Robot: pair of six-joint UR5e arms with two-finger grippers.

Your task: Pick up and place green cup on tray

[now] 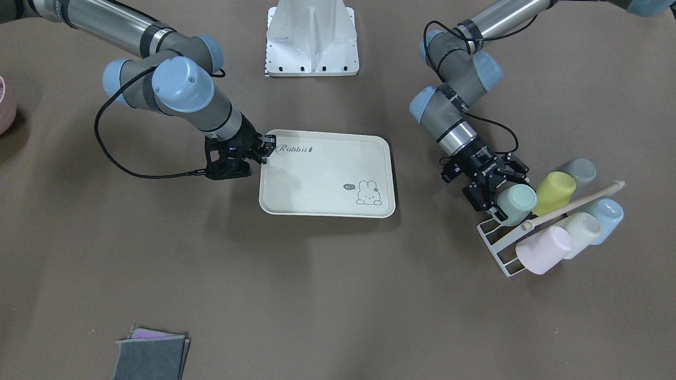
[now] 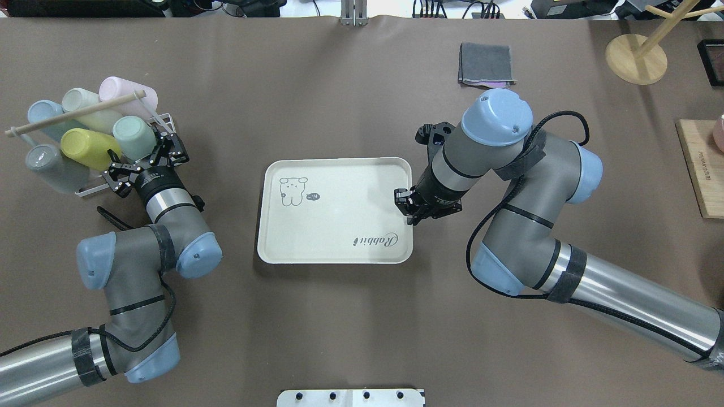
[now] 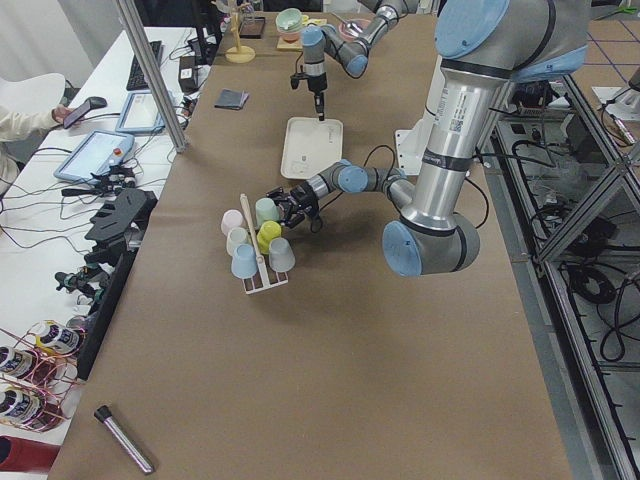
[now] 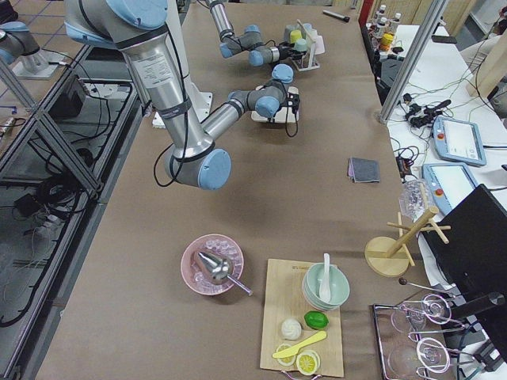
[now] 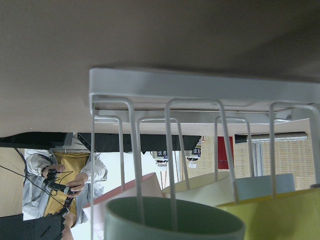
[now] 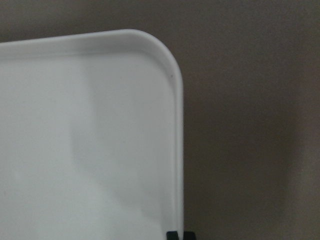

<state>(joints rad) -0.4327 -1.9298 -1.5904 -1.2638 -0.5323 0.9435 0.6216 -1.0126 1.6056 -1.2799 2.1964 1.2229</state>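
Note:
The green cup [image 1: 518, 203] lies tilted on a white wire rack [image 1: 499, 248], nearest the robot, and also shows in the overhead view [image 2: 133, 137] and the left wrist view [image 5: 170, 220]. My left gripper [image 1: 511, 196] is open, with its fingers on either side of the cup's end [image 2: 141, 154]. The cream tray [image 1: 317, 179] with the "Rabbit" script is held up just above the middle of the table [image 2: 339, 192]. My right gripper [image 1: 268, 148] is shut on the tray's rim at its short edge [image 2: 406, 208]. The right wrist view shows the tips [image 6: 178, 235] pinching the rim [image 6: 177, 125].
The rack also holds a yellow-green cup [image 1: 554, 192], a grey cup [image 1: 578, 171], a blue cup [image 1: 604, 216], a cream cup [image 1: 581, 229] and a pink cup [image 1: 544, 250] under a wooden rod [image 1: 575, 203]. A folded grey cloth [image 2: 486, 63] and a wooden stand [image 2: 636, 56] lie at the far side.

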